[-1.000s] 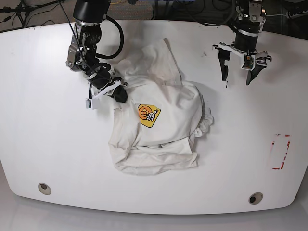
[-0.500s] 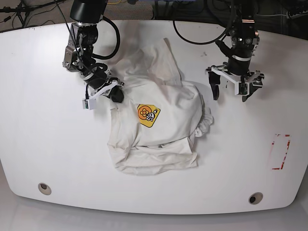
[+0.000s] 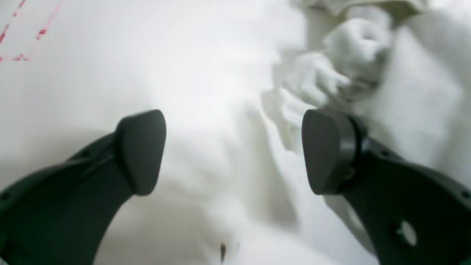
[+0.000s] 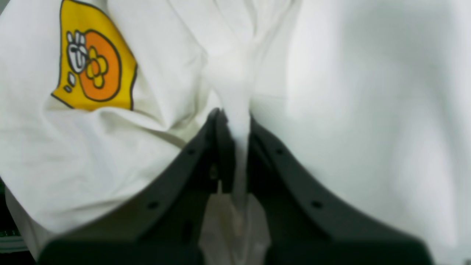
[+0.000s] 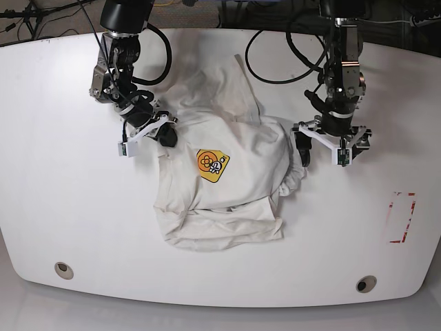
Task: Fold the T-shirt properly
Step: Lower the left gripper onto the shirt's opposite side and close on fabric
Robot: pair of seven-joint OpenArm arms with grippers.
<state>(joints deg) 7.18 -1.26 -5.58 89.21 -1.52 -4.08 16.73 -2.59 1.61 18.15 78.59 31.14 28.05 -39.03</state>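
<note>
Currently T-shirt (image 5: 224, 183) crumpled at desk (image 5: 62, 207) centre, badge (image 5: 212, 165) up. Left gripper (image 5: 322, 154) spread wide, released, just beside bunched right edge. Farther left, right gripper (image 5: 167, 132) clenched on T-shirt fold.

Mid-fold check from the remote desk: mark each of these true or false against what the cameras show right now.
1. The right gripper is shut on a pinch of the T-shirt. True.
2. The left gripper already holds cloth. False: its jaws stand wide open, nothing between them, beside the bunched edge of the shirt.
3. The yellow-orange badge faces up. True.
4. The T-shirt lies flat and neatly folded. False: it is wrinkled and bunched.
5. Red markings lie under the shirt. False: they sit on the bare table, apart from the cloth.
</note>
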